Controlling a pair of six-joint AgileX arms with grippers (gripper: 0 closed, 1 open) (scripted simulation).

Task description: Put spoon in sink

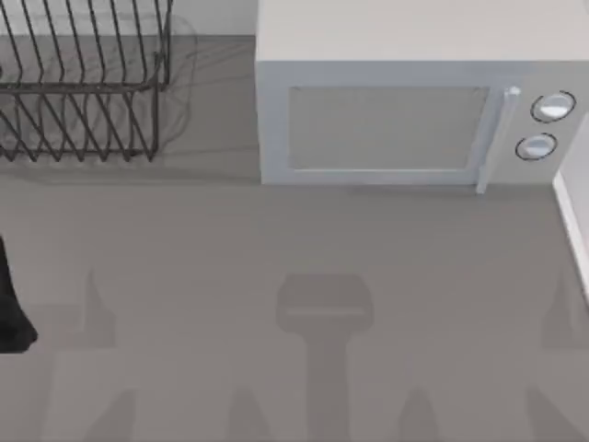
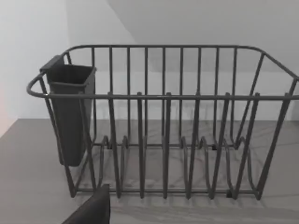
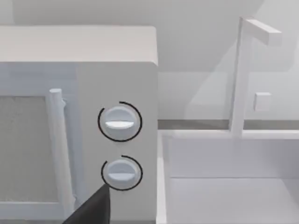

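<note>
Starting at the table's left edge, the left arm (image 1: 11,308) sits low and parked. The left gripper (image 2: 93,211) faces the wire dish rack (image 1: 83,110) and its dark cutlery cup (image 2: 70,114); whether that claw is open or closed, I cannot tell. Right of the rack stands the microwave (image 1: 386,120). Farther right, the right gripper (image 3: 93,210) looks past the microwave's dials toward the sink (image 3: 163,154) and its faucet (image 3: 240,74); its state I cannot tell either. Where the spoon lies, I cannot tell. I judge the task barely begun: finding, grasping, carrying and dropping all remain.
</note>
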